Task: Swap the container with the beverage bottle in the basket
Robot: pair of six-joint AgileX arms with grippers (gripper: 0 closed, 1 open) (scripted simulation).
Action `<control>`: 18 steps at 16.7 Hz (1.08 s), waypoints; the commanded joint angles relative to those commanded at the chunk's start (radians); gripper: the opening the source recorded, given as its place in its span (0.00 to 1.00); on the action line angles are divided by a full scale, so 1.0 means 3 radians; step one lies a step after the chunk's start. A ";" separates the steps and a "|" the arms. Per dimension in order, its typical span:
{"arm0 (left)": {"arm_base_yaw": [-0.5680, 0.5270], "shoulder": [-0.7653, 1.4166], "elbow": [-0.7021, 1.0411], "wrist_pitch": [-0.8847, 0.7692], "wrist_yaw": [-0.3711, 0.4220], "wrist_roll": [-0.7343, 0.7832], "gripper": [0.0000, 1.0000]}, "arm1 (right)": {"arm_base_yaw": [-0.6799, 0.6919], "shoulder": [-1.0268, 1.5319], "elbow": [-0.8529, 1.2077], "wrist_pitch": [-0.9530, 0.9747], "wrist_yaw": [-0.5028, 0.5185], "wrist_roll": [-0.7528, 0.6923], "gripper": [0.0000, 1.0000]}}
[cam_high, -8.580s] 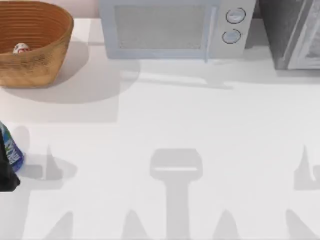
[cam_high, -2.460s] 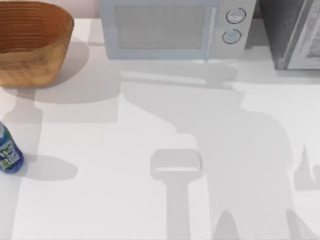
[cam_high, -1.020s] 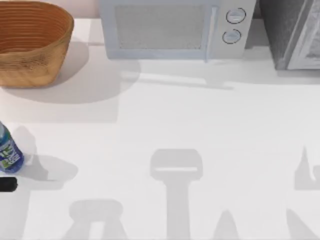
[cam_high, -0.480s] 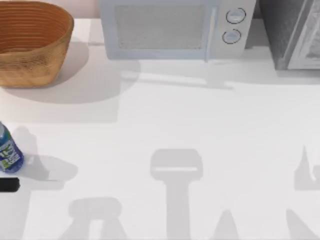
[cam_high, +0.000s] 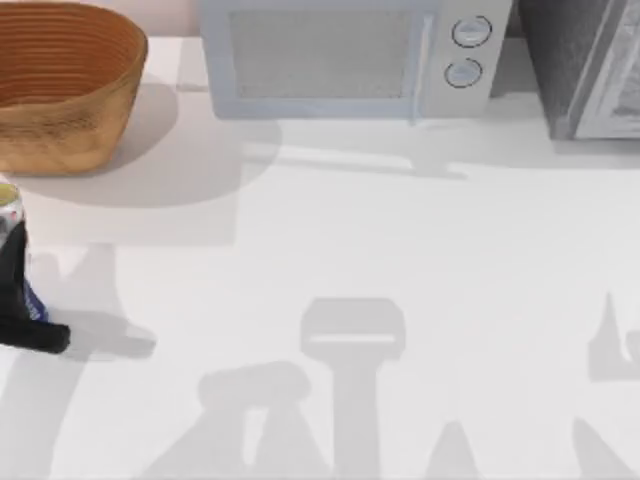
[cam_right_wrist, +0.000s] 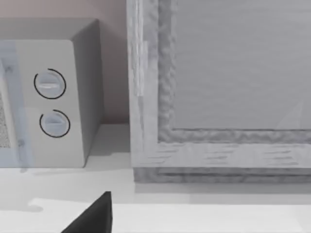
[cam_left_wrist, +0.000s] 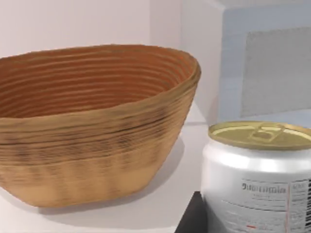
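Left gripper (cam_high: 8,240) at the table's (cam_high: 400,230) left edge, clenched on the container (cam_left_wrist: 257,179); the container's gold top is upright, in front of and outside the basket (cam_high: 70,110), which stands at the far left corner beside the microwave (cam_high: 330,60). The beverage bottle (cam_high: 36,305) stands on the table just beside the left arm, mostly hidden by it and well apart from the basket. Right gripper (cam_right_wrist: 92,216), seen from its wrist camera, faces the microwave and a grey appliance (cam_right_wrist: 218,73); its state cannot be told

A pale microwave (cam_high: 345,58) — two round dials at its right — stands at the surface's (cam_high: 400,250) back, a grey cabinet (cam_high: 585,65) beside it.
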 joint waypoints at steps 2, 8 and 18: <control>-0.0059 0.0449 0.0195 0.0273 0.0130 0.0033 0.00 | 0.0000 0.0000 0.0000 0.0000 0.0000 0.0000 1.00; -0.0196 0.1834 0.0851 0.1156 0.0539 0.0014 0.00 | 0.0000 0.0000 0.0000 0.0000 0.0000 0.0000 1.00; -0.0271 0.3552 0.1585 0.2245 0.1030 -0.0131 0.00 | 0.0000 0.0000 0.0000 0.0000 0.0000 0.0000 1.00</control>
